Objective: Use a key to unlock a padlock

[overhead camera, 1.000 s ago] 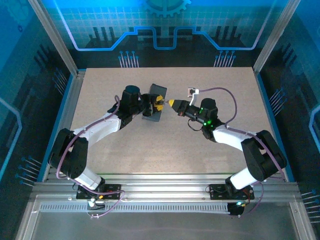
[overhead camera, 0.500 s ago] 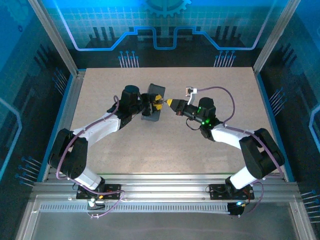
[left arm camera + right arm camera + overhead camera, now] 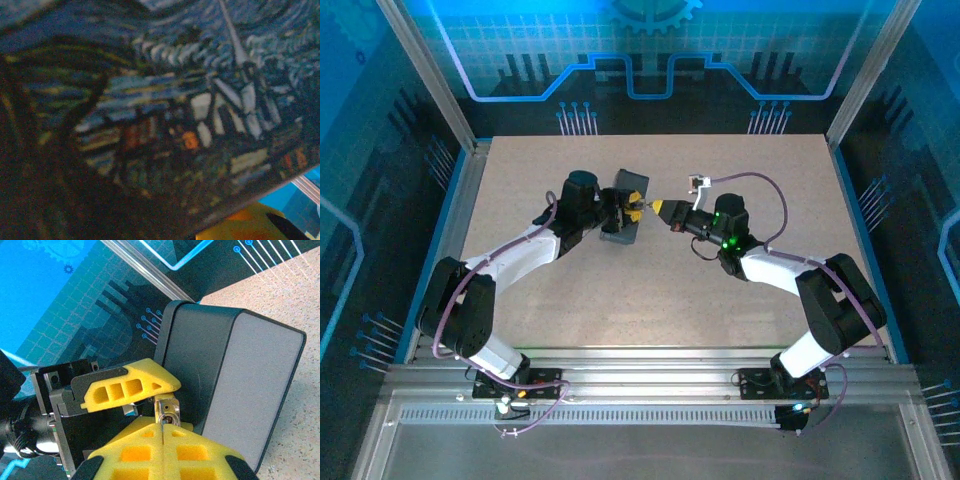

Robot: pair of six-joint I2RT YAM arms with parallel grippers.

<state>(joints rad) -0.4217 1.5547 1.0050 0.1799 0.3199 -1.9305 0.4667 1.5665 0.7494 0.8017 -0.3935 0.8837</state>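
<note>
Tin box: rectangular, rounded corners, set at a tilt over the speckled beige tabletop, left of centre. Left wrist view, close and blurred: dark blue swirls, painted rooftops and a spire. Right wrist view: one dark side, one paler grey face. Blue circuit-pattern back panel behind the far edge. Aluminium rails along the near edge.

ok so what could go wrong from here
The right fingers are shut, with their tips almost on the small silvery padlock. A slight misalignment there could jam it or push it aside. The left finger and the box crowd that spot, so a twist may make the fingers collide.
</note>
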